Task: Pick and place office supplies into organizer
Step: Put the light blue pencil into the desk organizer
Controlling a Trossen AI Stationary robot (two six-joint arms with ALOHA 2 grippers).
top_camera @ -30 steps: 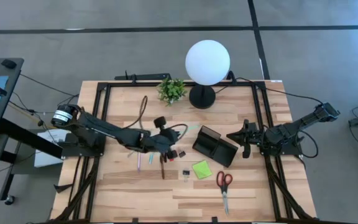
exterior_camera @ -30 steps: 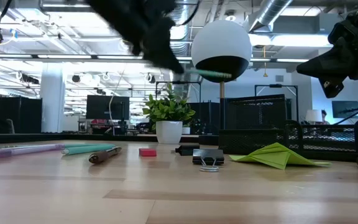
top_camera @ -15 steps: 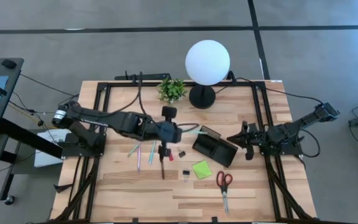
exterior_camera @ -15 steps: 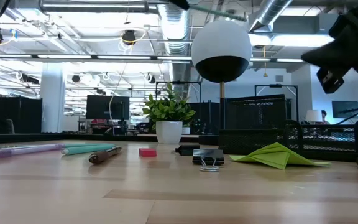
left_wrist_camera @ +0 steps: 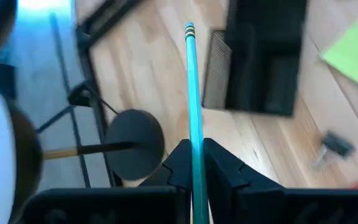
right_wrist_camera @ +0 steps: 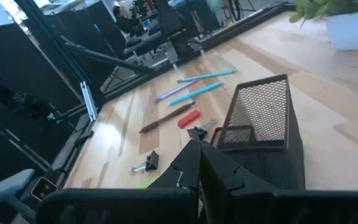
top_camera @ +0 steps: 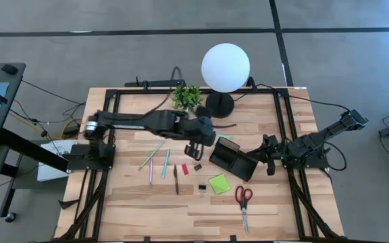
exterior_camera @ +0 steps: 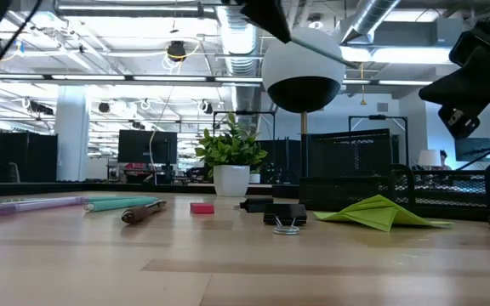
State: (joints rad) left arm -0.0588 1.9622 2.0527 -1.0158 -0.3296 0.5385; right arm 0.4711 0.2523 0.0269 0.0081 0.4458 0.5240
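My left gripper [top_camera: 213, 134] hangs above the table between the lamp base and the organizer, shut on a teal pen [left_wrist_camera: 192, 93]. The black mesh organizer [top_camera: 234, 158] stands on the table just right of it and also shows in the left wrist view [left_wrist_camera: 263, 56]. Several pens [top_camera: 165, 164], a red piece [top_camera: 184, 169], black clips [top_camera: 202, 190], the lime-green sticky-note pad [top_camera: 219, 183] and red-handled scissors [top_camera: 243, 201] lie flat on the wood. My right gripper [top_camera: 265, 154] waits shut at the organizer's right side. My left gripper pinches the teal pen between its two fingers [left_wrist_camera: 219, 168]. The shaft [left_wrist_camera: 197, 146] runs along the fingers and sticks out well past their tips. Its banded end [left_wrist_camera: 189, 27] points toward the organizer. The pen is lifted clear of the table.
A white globe lamp [top_camera: 225, 66] on a black base [top_camera: 219, 105] and a small potted plant [top_camera: 186, 98] stand at the far edge behind the organizer. Black frame rails run along the left and right sides. Bare wood stretches along the near edge.
My left gripper, carrying the teal pen, has risen from above the pens on the table. It has then travelled right and toward the far edge, to a spot beside the organizer and lamp base. The other supplies have stayed where they were.
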